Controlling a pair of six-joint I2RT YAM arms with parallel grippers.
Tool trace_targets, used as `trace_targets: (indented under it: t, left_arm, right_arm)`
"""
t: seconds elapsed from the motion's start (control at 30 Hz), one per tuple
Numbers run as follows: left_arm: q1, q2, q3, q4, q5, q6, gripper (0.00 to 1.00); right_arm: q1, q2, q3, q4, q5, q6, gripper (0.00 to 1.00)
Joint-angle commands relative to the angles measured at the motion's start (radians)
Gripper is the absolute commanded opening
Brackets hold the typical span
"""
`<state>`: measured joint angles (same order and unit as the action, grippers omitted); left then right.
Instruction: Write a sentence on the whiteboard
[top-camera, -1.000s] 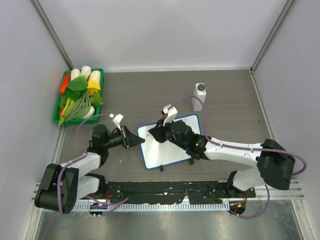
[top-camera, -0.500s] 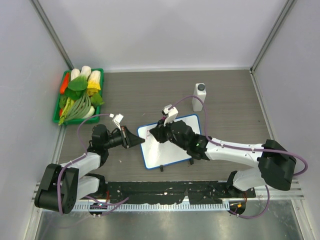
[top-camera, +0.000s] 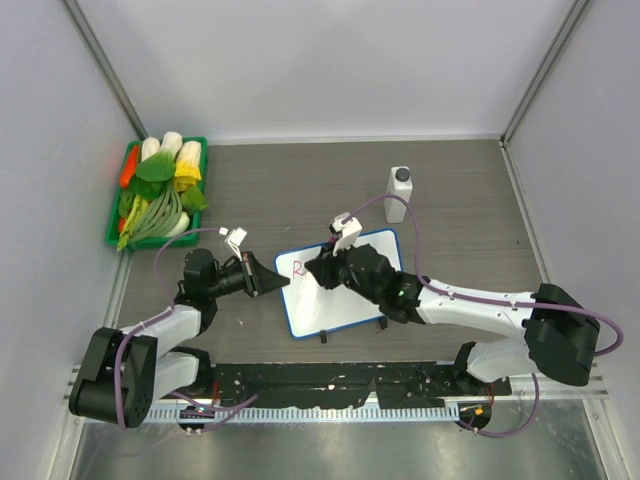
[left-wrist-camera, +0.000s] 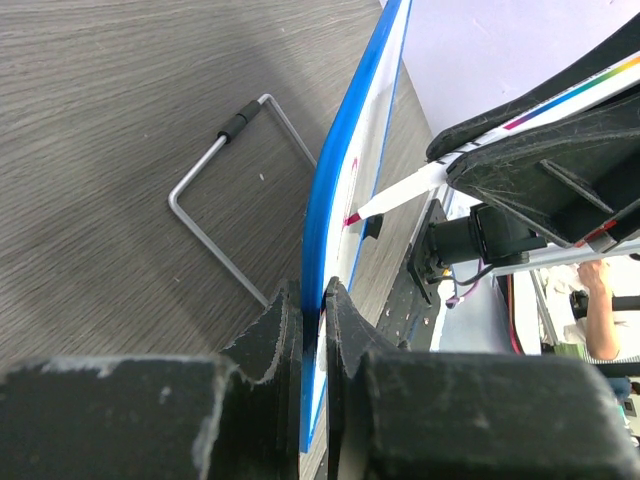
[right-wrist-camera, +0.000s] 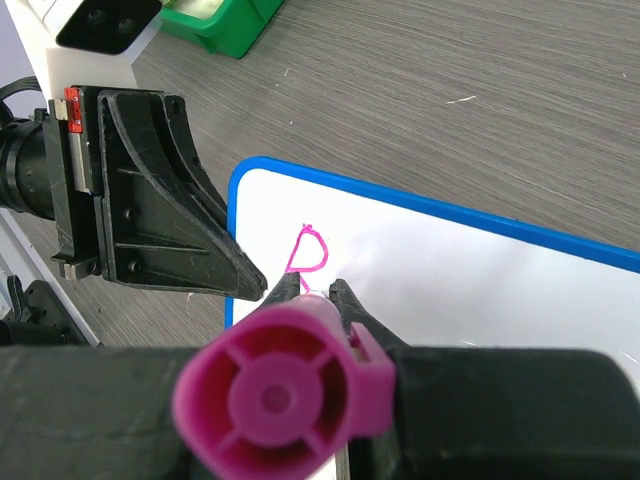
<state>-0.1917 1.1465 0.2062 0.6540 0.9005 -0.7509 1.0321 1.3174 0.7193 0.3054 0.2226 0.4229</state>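
Whiteboard at centre of table, left edge clamped by left gripper. Pink marker gripped by right gripper, tip at top-left corner. Sentence barely begun: one letter. Risk judged: strokes skewed or smeared if board is shifted by pen pressure.

Left pincer clamped, right pincer clamped, both arms stretched low and inward, pincers close together.

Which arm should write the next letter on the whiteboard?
Right. The right gripper is shut on the pink marker, tip at the whiteboard beside the first pink letter. The left gripper is clamped on the board's edge, steadying it.
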Motion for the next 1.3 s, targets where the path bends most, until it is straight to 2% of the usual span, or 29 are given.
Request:
trace_targets:
  t: [0.0, 0.23, 0.43, 0.83, 1.27]
  left_arm:
    - [-0.002, -0.018, -0.013, 0.004, -0.028, 0.038, 0.00]
    - [-0.002, -0.021, -0.013, 0.004, -0.028, 0.038, 0.00]
    - [0.000, -0.019, -0.013, 0.006, -0.029, 0.038, 0.00]
    - [0.000, -0.022, -0.013, 0.004, -0.025, 0.038, 0.00]
    - [-0.002, -0.024, -0.013, 0.004, -0.025, 0.039, 0.00]
  right_arm:
    - [-0.004, -0.041, 0.003, -0.016, 0.038, -0.013, 0.01]
    - [-0.004, -0.098, 0.019, 0.040, 0.052, -0.003, 0.01]
    - [-0.004, -0.075, 0.032, 0.037, 0.106, -0.016, 0.01]
    - [-0.004, -0.017, 0.029, 0.035, 0.095, -0.007, 0.01]
    - [-0.004, -0.052, -0.026, 0.029, 0.069, 0.031, 0.01]
